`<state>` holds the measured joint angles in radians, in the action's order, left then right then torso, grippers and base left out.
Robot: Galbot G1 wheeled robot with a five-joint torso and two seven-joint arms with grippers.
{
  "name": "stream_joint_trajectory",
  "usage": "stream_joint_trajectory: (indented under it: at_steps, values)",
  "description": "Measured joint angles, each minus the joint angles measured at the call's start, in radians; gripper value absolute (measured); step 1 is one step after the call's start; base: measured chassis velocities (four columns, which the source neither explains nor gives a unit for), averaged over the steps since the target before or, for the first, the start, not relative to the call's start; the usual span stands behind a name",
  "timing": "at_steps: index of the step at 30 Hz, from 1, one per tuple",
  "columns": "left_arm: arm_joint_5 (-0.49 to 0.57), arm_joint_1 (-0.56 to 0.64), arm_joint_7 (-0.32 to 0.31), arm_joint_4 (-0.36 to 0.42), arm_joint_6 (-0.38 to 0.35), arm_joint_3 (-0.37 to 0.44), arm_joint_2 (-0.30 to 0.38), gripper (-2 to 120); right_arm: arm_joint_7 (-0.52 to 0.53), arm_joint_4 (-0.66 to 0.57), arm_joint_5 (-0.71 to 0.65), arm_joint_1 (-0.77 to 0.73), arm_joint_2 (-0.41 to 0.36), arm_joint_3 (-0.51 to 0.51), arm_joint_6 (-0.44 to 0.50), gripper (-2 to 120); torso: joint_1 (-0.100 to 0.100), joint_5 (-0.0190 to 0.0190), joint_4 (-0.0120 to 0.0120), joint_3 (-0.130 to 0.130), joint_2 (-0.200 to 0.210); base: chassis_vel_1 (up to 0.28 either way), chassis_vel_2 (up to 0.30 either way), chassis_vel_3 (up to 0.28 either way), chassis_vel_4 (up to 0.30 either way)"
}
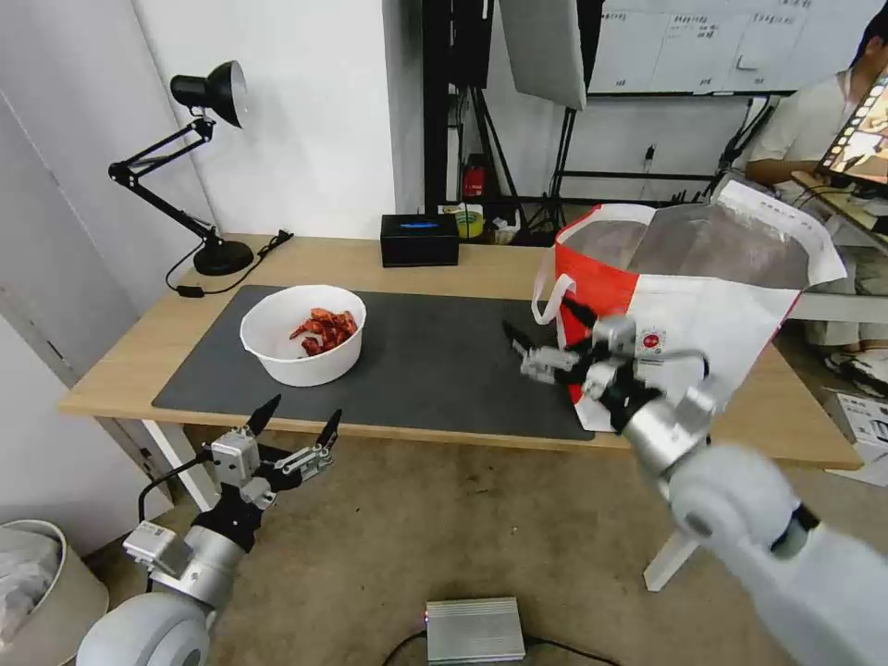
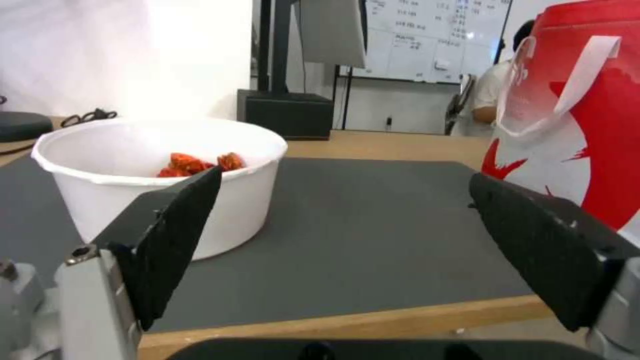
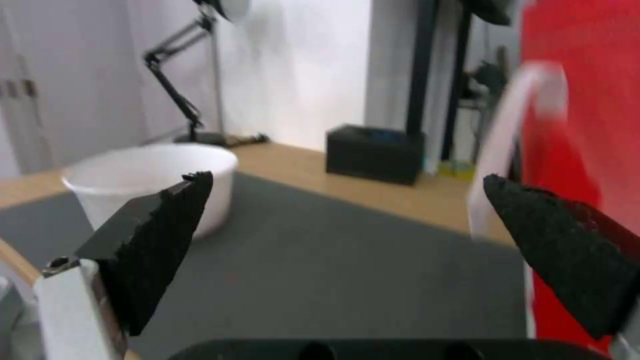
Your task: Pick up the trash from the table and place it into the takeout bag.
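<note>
A white bowl of red crayfish shells sits on the left of the dark grey mat on the light-wood tabletop, well apart from the white-and-red takeout bag standing open at the right end. The right gripper hovers over the mat just left of the bag, fingers apart. The left gripper hangs off the near edge below the bowl, fingers also spread and empty.

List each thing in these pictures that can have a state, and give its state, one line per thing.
white bowl: upright on the grey mat, holding red crayfish shells.
takeout bag: standing upright, mouth open, foil lining showing.
black tissue box: upright at the table's far edge.
desk lamp: standing, head tilted; lit or not, cannot tell.
left tool: open, empty, below the table's near edge.
right tool: open, empty, beside the bag.
</note>
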<state>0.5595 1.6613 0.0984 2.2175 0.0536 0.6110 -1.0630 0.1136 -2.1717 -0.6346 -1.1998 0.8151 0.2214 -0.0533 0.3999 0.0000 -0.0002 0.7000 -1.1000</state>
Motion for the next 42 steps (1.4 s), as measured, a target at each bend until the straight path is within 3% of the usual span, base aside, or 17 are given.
stream_joint_trajectory:
  at_steps: [4,14,42]
  values:
    - [0.000,-0.001,0.001,-0.001,0.002,-0.005,0.002,100,0.052,0.016,0.093,-0.111,0.040,-0.024,0.056,100,0.000,-0.0001,0.0000,0.000,0.000,0.000,0.000,0.000,0.000]
    - [-0.002,-0.007,0.002,-0.007,0.004,-0.014,0.002,100,0.109,0.051,0.188,-0.167,0.071,-0.054,0.066,100,0.000,-0.0001,0.0002,0.000,0.000,0.000,0.000,0.000,0.000]
    - [0.002,-0.021,0.002,-0.026,0.005,-0.021,0.003,100,0.149,0.086,0.187,-0.176,0.102,-0.077,0.053,100,0.000,-0.0001,0.0002,0.000,0.000,0.000,0.000,0.000,0.000]
